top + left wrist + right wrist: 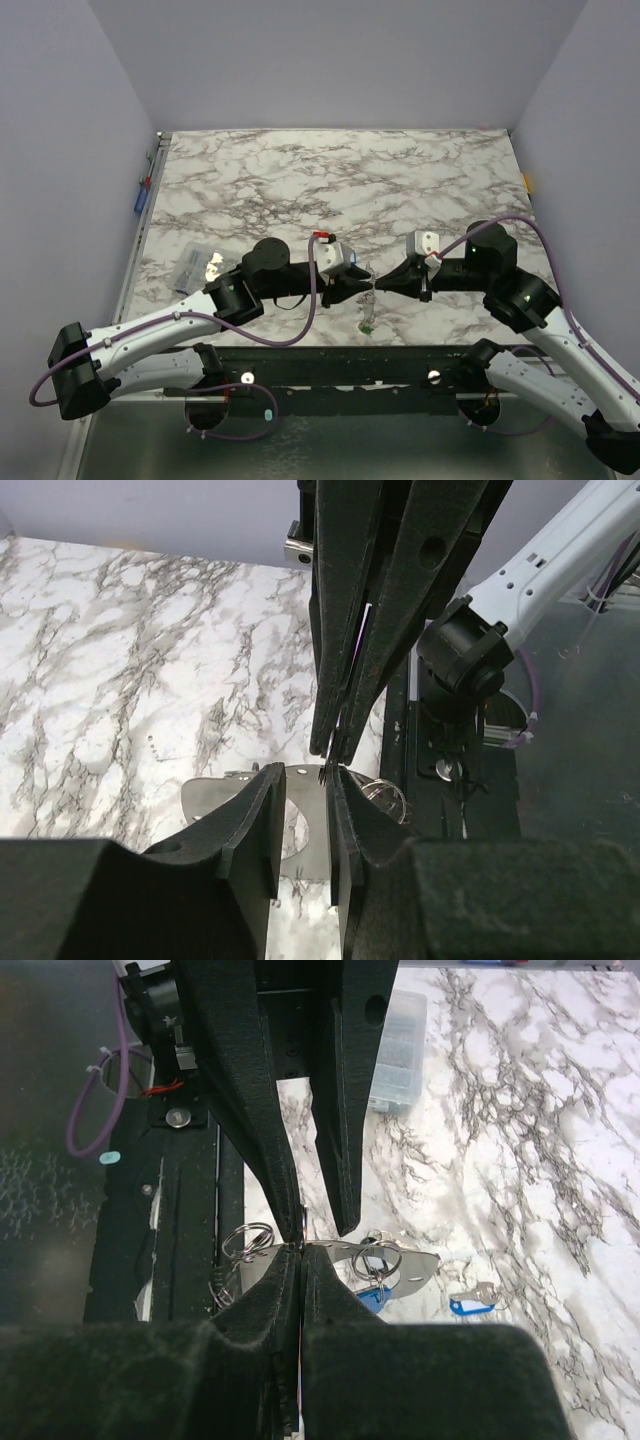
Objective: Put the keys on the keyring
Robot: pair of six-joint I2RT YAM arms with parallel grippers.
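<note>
In the right wrist view my right gripper (301,1252) is shut on the rim of the keyring (410,1260), a flat silvery loop held above the table. A small split ring hangs from the loop and carries a blue-tagged key (372,1298). Another blue-tagged key (470,1305) lies on the marble. My left gripper (320,1230) comes in from the opposite side, its fingers a narrow gap apart over the keyring's edge, right beside the right fingertips. The left wrist view shows that gap (305,780) with nothing pinched. A green-tagged key (368,325) shows just below both grippers (372,281).
More small split rings (247,1240) hang at the keyring's end towards the black base rail (330,365). A clear plastic box (195,265) sits on the marble at the left, near the left arm's elbow. Purple cables loop beside both arms.
</note>
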